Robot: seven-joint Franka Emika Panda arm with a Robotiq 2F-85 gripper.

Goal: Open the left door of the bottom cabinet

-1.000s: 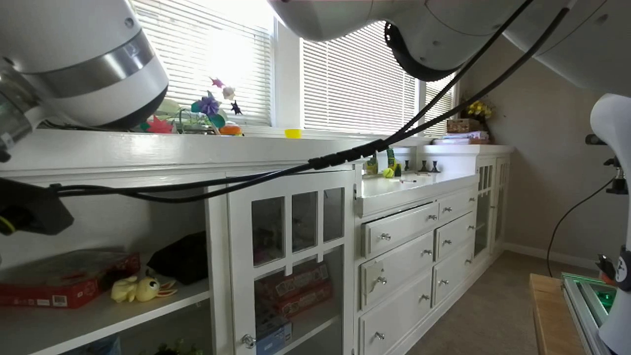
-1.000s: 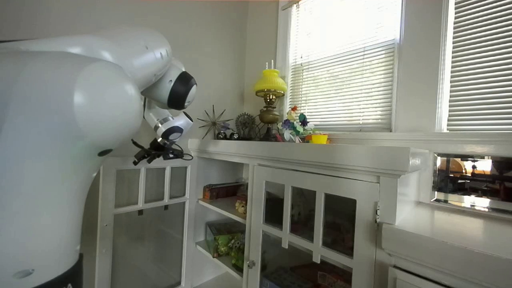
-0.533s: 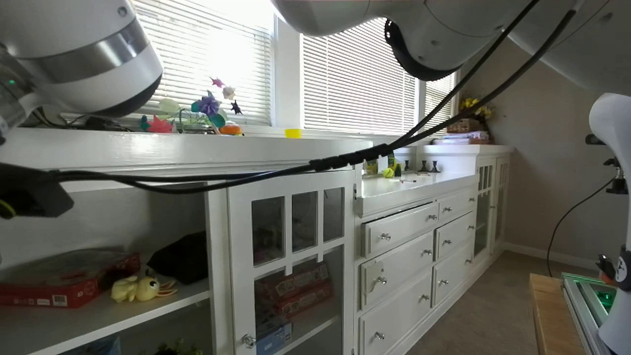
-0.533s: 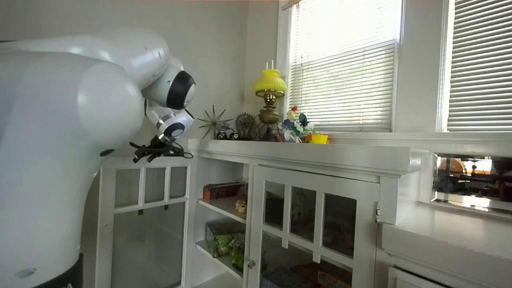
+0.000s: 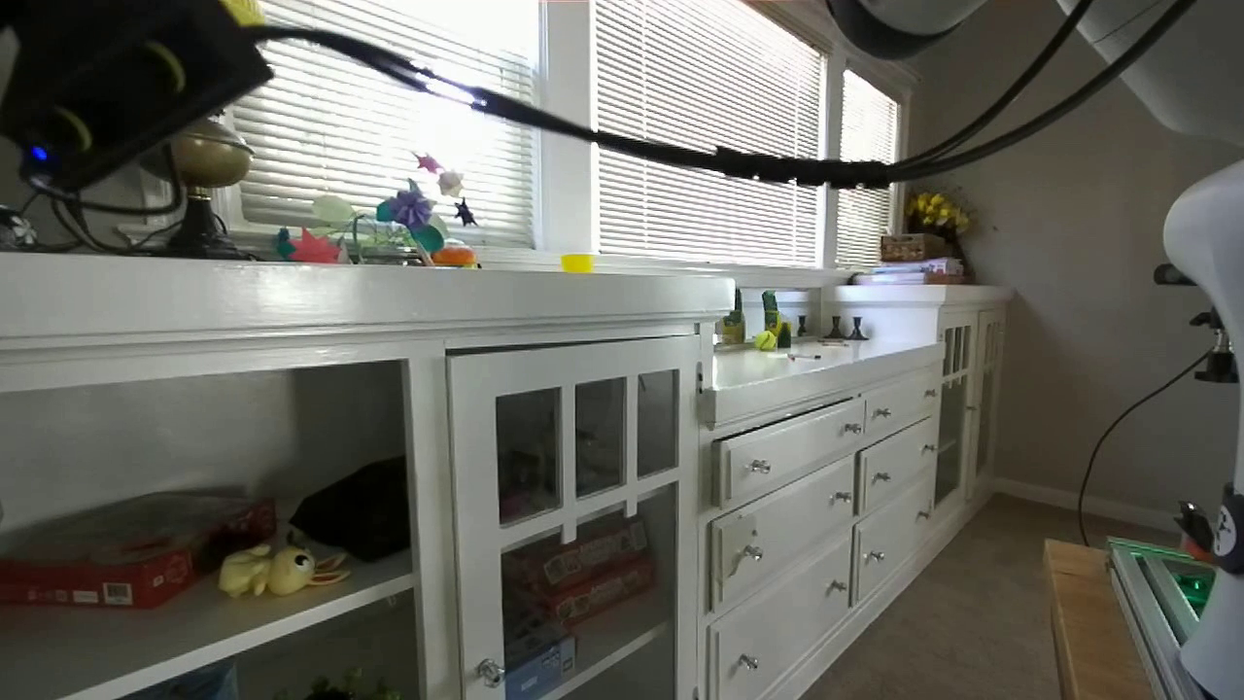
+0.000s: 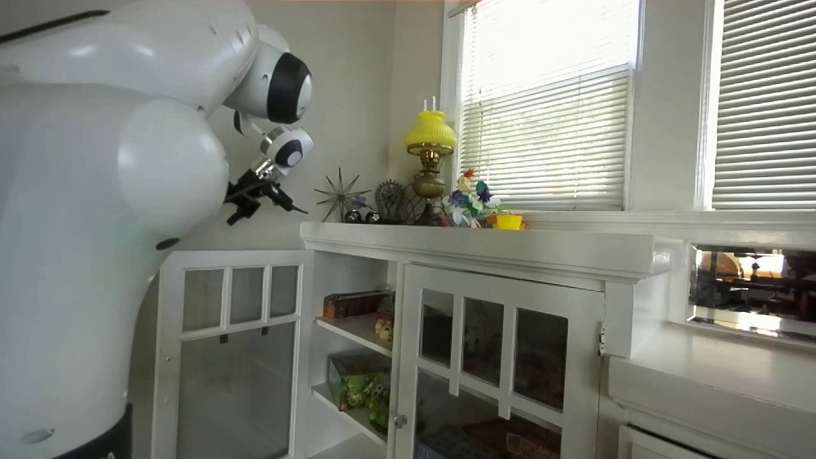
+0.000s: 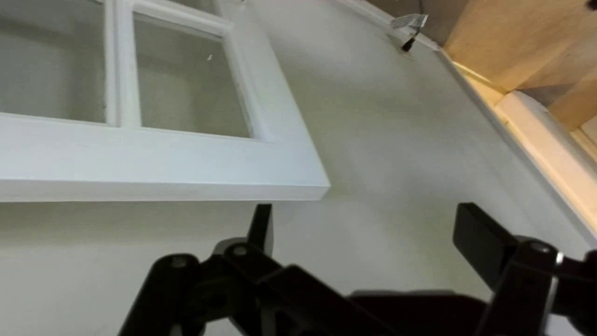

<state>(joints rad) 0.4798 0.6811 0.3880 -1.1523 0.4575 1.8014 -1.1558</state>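
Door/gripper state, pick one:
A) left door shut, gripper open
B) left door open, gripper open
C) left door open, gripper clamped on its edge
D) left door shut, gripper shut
B: in an exterior view the left door stands swung out from the bottom cabinet, and in the wrist view the gripper holds nothing, its jaws wide apart.

Colourful flowers (image 6: 473,204) stand between a yellow-shaded lamp (image 6: 429,183) and yellow container (image 6: 509,222).
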